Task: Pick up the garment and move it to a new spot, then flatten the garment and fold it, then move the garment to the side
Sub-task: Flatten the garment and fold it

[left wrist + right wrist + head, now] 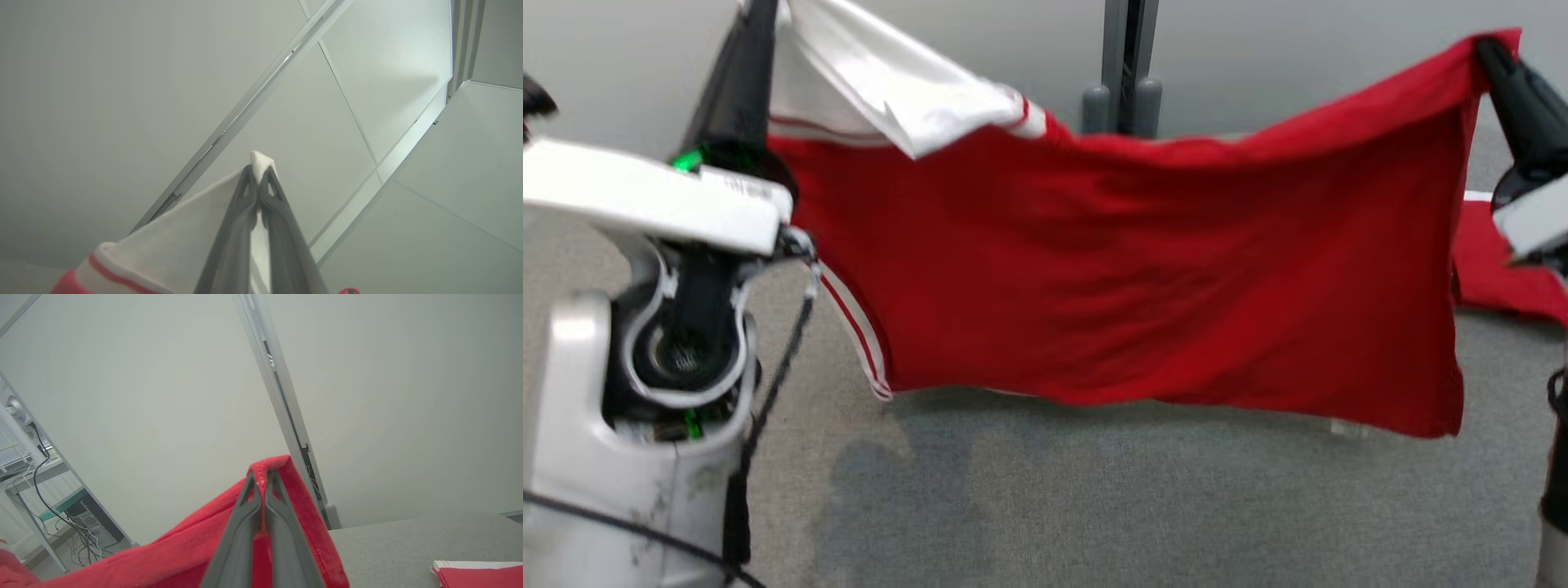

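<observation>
Slippage threatens: red cloth garment with white striped sleeve (1135, 269) hangs stretched above the middle of the grey bench (1094, 506), left gripper (258, 170) and right gripper (262, 476) each pinching only a thin corner, which could pull free.

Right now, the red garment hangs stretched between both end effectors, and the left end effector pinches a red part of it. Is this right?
Not quite: the left end effector pinches a white part of the garment, as the left wrist view shows. The rest is right.
</observation>
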Controlling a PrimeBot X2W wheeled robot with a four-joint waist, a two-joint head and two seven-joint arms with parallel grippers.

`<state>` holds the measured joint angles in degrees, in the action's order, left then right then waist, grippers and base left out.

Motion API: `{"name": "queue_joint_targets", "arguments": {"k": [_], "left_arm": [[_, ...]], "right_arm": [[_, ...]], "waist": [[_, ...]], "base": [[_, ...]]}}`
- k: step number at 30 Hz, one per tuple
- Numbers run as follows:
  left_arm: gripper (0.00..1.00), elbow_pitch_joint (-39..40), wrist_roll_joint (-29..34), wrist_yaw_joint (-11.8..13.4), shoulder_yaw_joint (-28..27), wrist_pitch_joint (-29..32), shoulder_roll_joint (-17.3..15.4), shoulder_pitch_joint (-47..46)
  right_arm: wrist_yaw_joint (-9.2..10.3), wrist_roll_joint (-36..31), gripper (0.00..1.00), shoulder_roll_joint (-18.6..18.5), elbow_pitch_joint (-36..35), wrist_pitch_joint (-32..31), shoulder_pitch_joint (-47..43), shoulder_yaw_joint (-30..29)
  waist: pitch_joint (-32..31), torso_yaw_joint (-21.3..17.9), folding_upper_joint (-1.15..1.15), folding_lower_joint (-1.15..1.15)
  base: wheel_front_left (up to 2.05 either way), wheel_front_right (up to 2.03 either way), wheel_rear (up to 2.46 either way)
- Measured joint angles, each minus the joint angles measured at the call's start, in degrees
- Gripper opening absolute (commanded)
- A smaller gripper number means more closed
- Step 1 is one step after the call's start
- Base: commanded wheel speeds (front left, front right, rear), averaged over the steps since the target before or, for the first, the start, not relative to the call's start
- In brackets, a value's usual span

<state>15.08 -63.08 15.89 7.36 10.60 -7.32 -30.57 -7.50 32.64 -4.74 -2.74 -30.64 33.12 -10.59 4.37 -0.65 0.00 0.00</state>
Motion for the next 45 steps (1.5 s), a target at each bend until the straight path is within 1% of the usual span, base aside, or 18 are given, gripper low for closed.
{"name": "queue_joint_targets", "arguments": {"k": [4,7,9,11,13,16,19,23,25,27,29,31,33,34,37,39,40,45], "left_arm": [[0.00,-7.4,-0.6,2.6,-1.3,2.7,-0.6,-14.3],[0.00,-15.4,0.8,2.0,-1.1,3.2,-1.8,-27.1],[0.00,-20.9,2.1,0.6,-1.4,2.0,-2.2,-35.8],[0.00,-26.2,2.9,-1.0,-2.3,-0.9,-2.1,-44.5],[0.00,-31.1,3.9,-3.5,-3.0,-4.8,-1.8,-51.4],[0.00,-37.4,5.1,-7.6,-4.0,-10.9,-1.1,-58.1],[0.00,-42.0,5.6,-11.7,-3.7,-14.6,-0.6,-61.2],[0.00,-45.9,6.7,-18.2,-1.1,-17.0,0.1,-61.2],[0.00,-48.0,7.3,-19.9,0.0,-18.1,0.2,-59.4],[0.00,-50.4,7.3,-20.9,0.7,-19.2,0.5,-56.2],[0.00,-52.9,7.2,-21.4,0.9,-20.5,0.9,-52.4],[0.00,-53.9,7.1,-21.7,1.1,-20.8,1.1,-50.5],[0.00,-56.6,8.3,-22.4,3.1,-21.8,0.7,-45.8],[0.00,-56.6,8.3,-22.4,3.1,-21.8,0.7,-45.8],[0.00,-59.2,9.3,-22.8,5.4,-22.2,0.3,-40.1],[0.00,-60.3,10.2,-23.0,7.1,-22.2,-0.5,-36.9],[0.00,-61.2,11.2,-23.1,8.9,-22.1,-1.6,-33.9],[0.00,-63.3,12.6,-23.2,12.7,-21.3,-3.9,-26.9]], "right_arm": [[0.01,-0.4,0.00,0.9,5.8,-3.8,13.4,-0.6],[0.01,-1.7,0.00,1.2,13.3,-3.1,25.5,-0.1],[0.00,-3.3,0.00,1.4,18.3,0.2,33.6,0.9],[0.00,-3.9,0.00,1.6,23.9,5.3,41.6,0.6],[0.01,-4.0,0.00,1.5,28.6,11.5,47.8,0.8],[0.00,-3.7,0.00,1.7,34.5,21.0,53.0,2.7],[0.01,-1.4,0.00,1.6,39.0,27.9,54.5,6.2],[0.00,2.7,0.00,-0.2,43.2,33.7,53.4,11.5],[0.01,4.6,0.00,-1.6,46.3,34.9,51.1,13.7],[0.01,7.3,0.00,-2.2,49.6,35.5,48.6,14.8],[0.01,10.5,0.00,-2.0,52.1,35.7,46.1,15.9],[0.01,11.1,0.00,-2.1,53.0,35.8,44.8,17.4],[0.01,13.6,0.00,-2.1,55.7,35.7,41.2,20.4],[0.01,13.6,0.00,-2.1,55.7,35.7,41.2,20.4],[0.01,16.1,0.00,-2.5,57.8,34.6,37.5,23.0],[0.01,17.4,0.00,-3.0,58.7,34.2,35.7,24.4],[0.00,17.9,0.00,-3.7,59.7,33.5,33.9,26.2],[0.00,19.6,0.00,-4.8,61.4,31.8,29.2,30.0]], "waist": [[4.7,-0.2,0.00,0.00],[9.0,-0.5,0.00,0.00],[12.0,-0.7,0.00,0.00],[15.0,-1.0,0.00,0.00],[17.9,-1.2,0.00,0.00],[21.7,-1.4,0.00,0.00],[24.8,-1.2,0.00,0.00],[28.0,-0.3,0.00,0.00],[29.1,0.6,0.00,0.00],[30.0,1.6,0.00,0.00],[30.6,2.8,0.00,0.00],[30.8,3.3,0.00,0.00],[31.0,4.6,0.00,0.00],[31.0,4.6,0.00,0.00],[30.2,5.3,0.00,0.00],[29.2,5.7,0.00,0.00],[28.0,5.9,0.00,0.00],[24.3,6.5,0.00,0.00]], "base": [[0.00,0.00,0.00],[0.00,0.00,0.00],[0.00,0.00,0.00],[0.00,0.00,0.00],[0.00,0.00,0.00],[0.00,0.00,0.00],[0.00,0.00,0.00],[0.00,0.00,0.00],[0.00,0.00,0.00],[0.00,0.00,0.00],[0.00,0.00,0.00],[0.00,0.00,0.00],[0.00,0.00,0.00],[0.00,0.00,0.00],[0.00,0.00,0.00],[0.00,0.00,0.00],[0.00,0.00,0.00],[0.00,0.00,0.00]]}}
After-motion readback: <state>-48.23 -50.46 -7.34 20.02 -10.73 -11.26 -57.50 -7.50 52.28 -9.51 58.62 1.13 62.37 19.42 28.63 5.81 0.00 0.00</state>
